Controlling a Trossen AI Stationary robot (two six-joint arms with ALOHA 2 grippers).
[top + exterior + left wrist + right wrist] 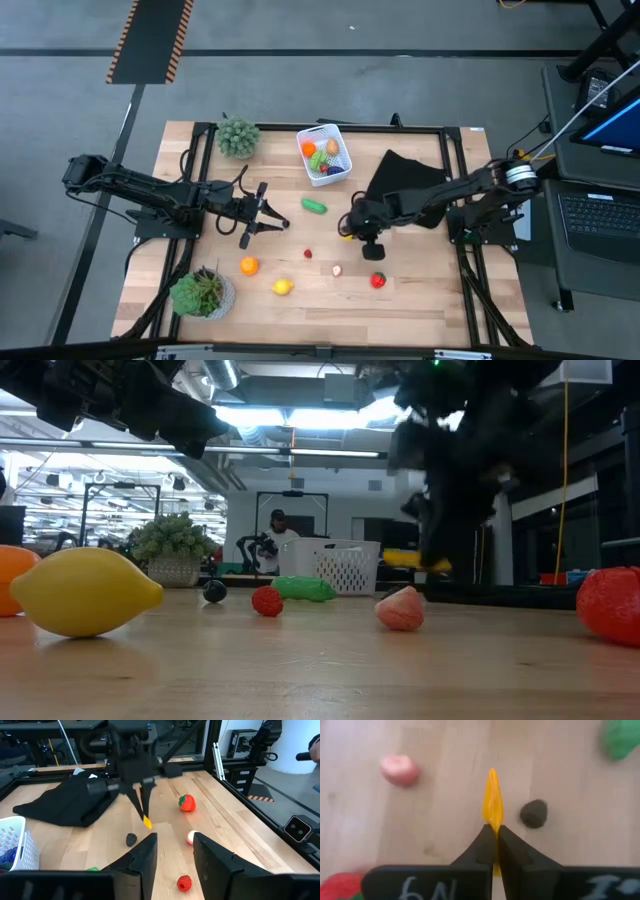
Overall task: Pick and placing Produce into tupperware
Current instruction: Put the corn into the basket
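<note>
The white tupperware stands near the table's far edge with several produce pieces inside. Loose produce lies on the wood: a green cucumber, an orange, a lemon, a raspberry, a peach-pink piece, a strawberry and a blackberry. My right gripper hovers at mid-table, shut on a thin yellow piece. My left gripper is open, left of the cucumber, touching nothing. My right gripper pinches the thin yellow piece by one end between its two fingers, coming from above and pointing down. The piece runs on beyond the fingertips. In the low view it is lifted clear of the table.
A black folded cloth lies under the right arm, right of the tub. Two potted plants stand at the far left and near left. A black frame rail borders the table.
</note>
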